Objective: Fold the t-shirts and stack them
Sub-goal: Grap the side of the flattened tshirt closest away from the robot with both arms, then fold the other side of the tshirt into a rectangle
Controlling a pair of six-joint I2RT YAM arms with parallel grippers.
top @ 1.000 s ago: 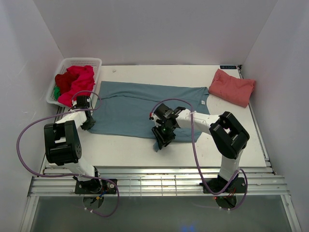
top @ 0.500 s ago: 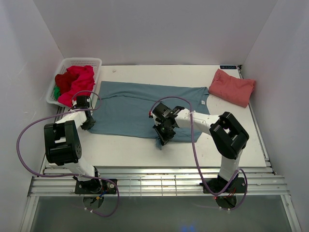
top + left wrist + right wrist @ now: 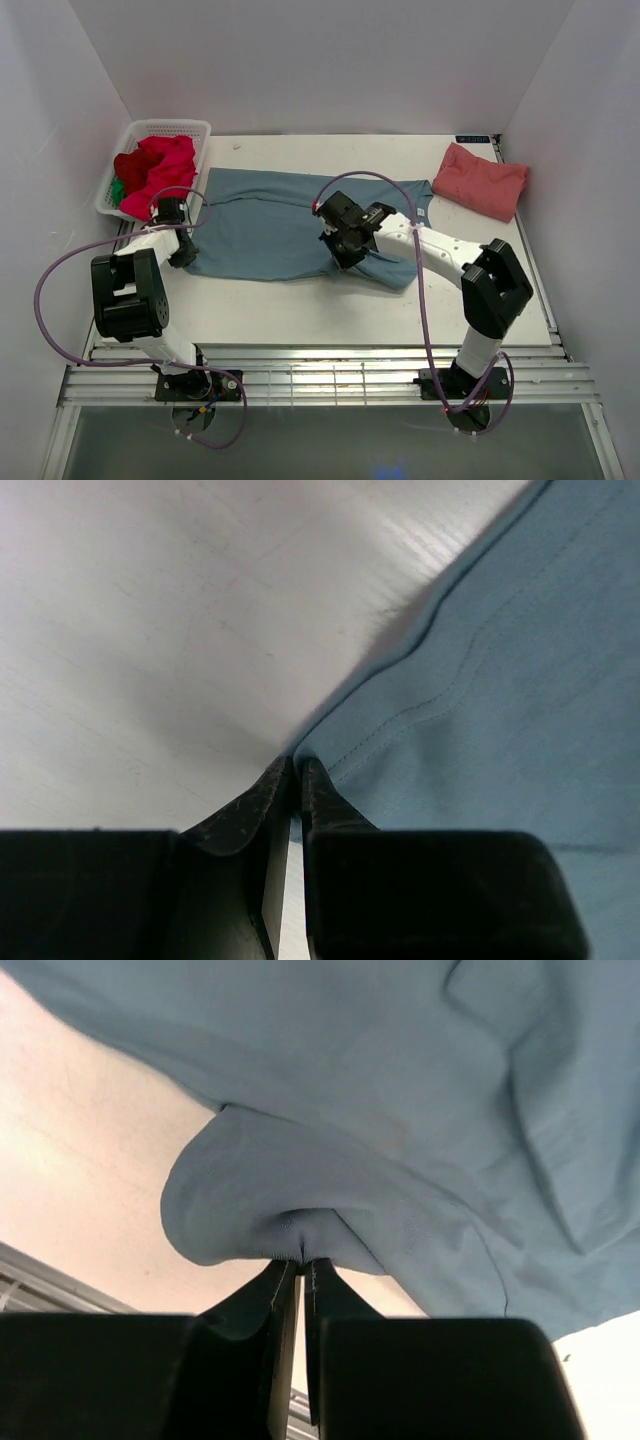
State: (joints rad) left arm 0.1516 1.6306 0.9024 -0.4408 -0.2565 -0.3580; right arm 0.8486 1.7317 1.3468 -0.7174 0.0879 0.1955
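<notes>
A large dusty teal-blue t-shirt [image 3: 270, 215] lies spread across the middle of the table. My left gripper [image 3: 183, 252] is shut on its near left corner [image 3: 330, 745], pinning the hem at table level. My right gripper [image 3: 348, 255] is shut on a pinch of the shirt's near edge [image 3: 300, 1230] and holds it lifted over the shirt, so the cloth hangs in a fold. A folded salmon-pink t-shirt [image 3: 480, 180] rests at the back right. Red and magenta t-shirts [image 3: 155, 170] and a green one [image 3: 118, 188] fill the basket.
A white lattice basket [image 3: 180, 128] stands at the back left, right behind the left arm. White walls close in the table on three sides. The metal rail [image 3: 330, 375] with both arm bases runs along the near edge.
The right gripper closed on the shirt's near edge, then carried it up and toward the back right, folding the lower right part over. The left gripper has stayed where it was.
</notes>
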